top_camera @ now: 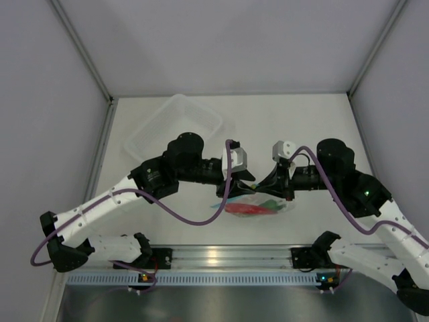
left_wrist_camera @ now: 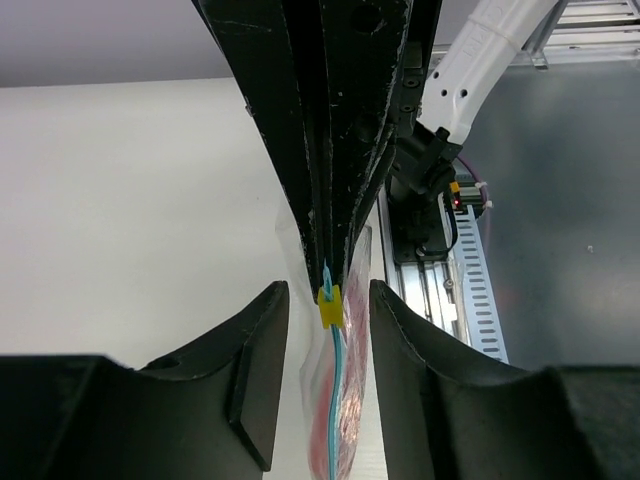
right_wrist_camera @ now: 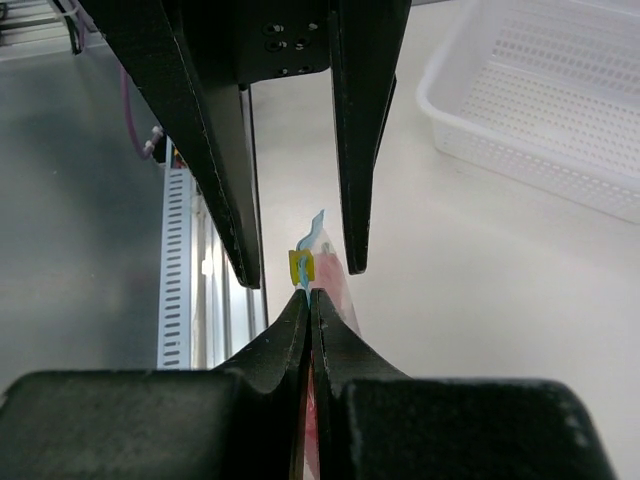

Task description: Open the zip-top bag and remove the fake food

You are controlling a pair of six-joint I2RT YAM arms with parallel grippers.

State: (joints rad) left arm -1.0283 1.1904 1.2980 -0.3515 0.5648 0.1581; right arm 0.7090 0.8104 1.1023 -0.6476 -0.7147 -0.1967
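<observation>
the right gripper [right_wrist_camera: 309, 300] is pinched tight on the top edge of the bag [top_camera: 259, 205], its two fingers pressed flat together with the plastic between them. just past those fingertips sits the yellow slider [left_wrist_camera: 329, 308], riding on the blue zip strip [left_wrist_camera: 339, 375].

the left gripper [left_wrist_camera: 329, 295] faces the right one head-on. its fingers stand apart, one on each side of the slider, with a gap showing on both sides, so it holds nothing. from the right wrist the same thing shows: two dark fingers reaching in from beyond and straddling the yellow tab.

the bag lies between the two arms, toward the near edge of the table [top_camera: 301, 127], well apart from the tub [right_wrist_camera: 560, 100] at the far left. the peppers [top_camera: 245, 209] are inside it, red and green showing through the plastic. whether the bag's body rests on the table or hangs, i cannot tell.

the move to come seems to turn on one line: the strip's long axis runs from the right fingertips straight toward the left wrist, and the slider lies on that line, right at the pinch and inside the left gripper's open span. the left arm is the one placed to take it. it likely needs to close squarely on the tab, then draw back along the strip while the right keeps the edge anchored. the tab is small, so a grip a little off centre could slip or catch only plastic.
</observation>
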